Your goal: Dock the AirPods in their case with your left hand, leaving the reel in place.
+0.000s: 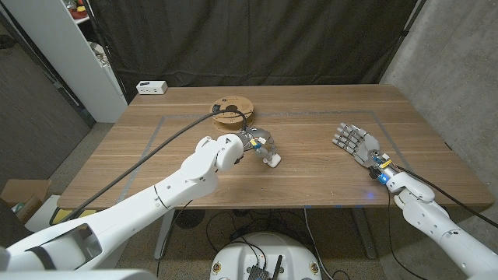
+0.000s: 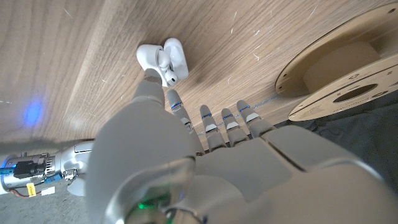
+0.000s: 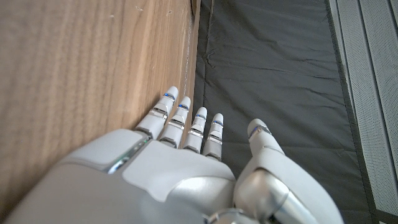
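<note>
The white AirPods case is seen lying open on the wooden surface, on the near side of the wooden reel and clear of it, with one earbud showing at the mouth of the case. In the left wrist view the left robot hand is held over the case with its fingers extended and apart; one fingertip is brought right up to the earbud, though whether contact is made cannot be told, and nothing is seen to be gripped. Whether the earbud is fully seated, and where the second earbud lies, cannot be made out. The step in hand is judged to be the seating of the earbud in its socket. It is best done by a light, straight press along the stem's axis, so that the light case is not tipped or slid across the surface; a sideways push is likely to skate the case toward the reel. The other fingers should be kept lifted off the lid so that it is not knocked shut before the earbud is home. The reel, with the left arm's dark cable passing over it, is to be left untouched, so the forearm should be kept low and on the case's near side. The right robot hand is held open well to the right of the case, fingers straight and gripping nothing, and need not be moved.
</note>
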